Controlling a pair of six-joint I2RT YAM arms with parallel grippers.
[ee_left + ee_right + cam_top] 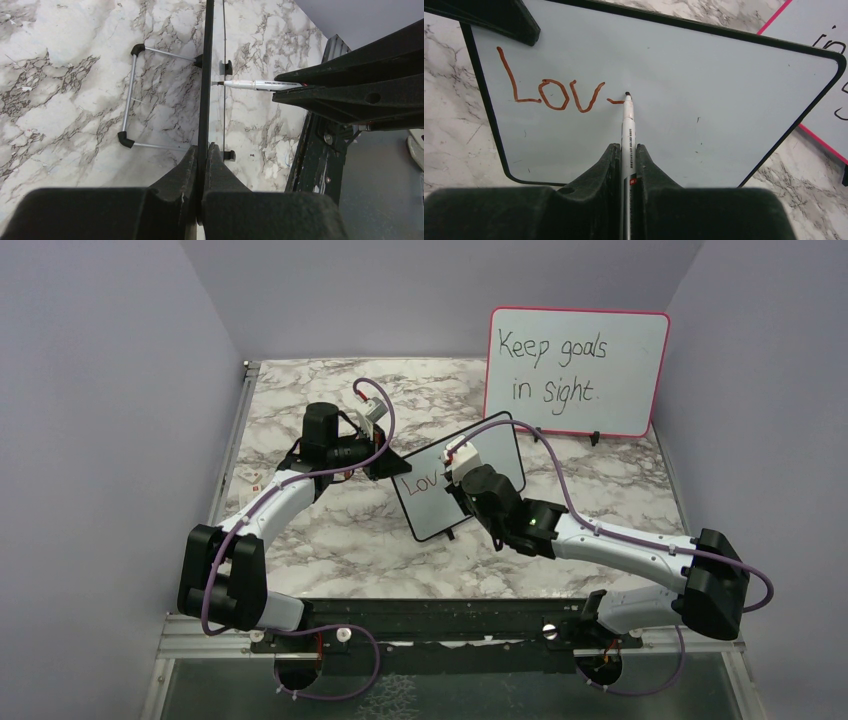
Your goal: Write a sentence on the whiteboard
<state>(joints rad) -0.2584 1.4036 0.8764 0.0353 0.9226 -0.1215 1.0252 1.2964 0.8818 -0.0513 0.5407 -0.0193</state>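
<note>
The whiteboard [432,508] stands tilted near the middle of the marble bench [330,540], in front of the pink-framed board [640,390] that stands before the back wall.

The left arm [270,502] rises from its base at the near left, bends at a raised elbow and reaches forward and inward. Its jaws are closed on the whiteboard's left edge (the left wrist view shows the black frame [205,75] pinched edge-on between them). A wire stand [131,95] with black tips lies on the bench behind the board.

The right arm [640,550] folds out to an elbow at the far right, and its forearm runs back leftward, low over the bench, to the board's face. Its jaws are clamped on a white marker [628,120], whose dark tip touches the white surface. The sentence [556,92] so far reads "Lov" in reddish-brown, with a short stroke just beside the tip, all in the board's upper left part.
</note>
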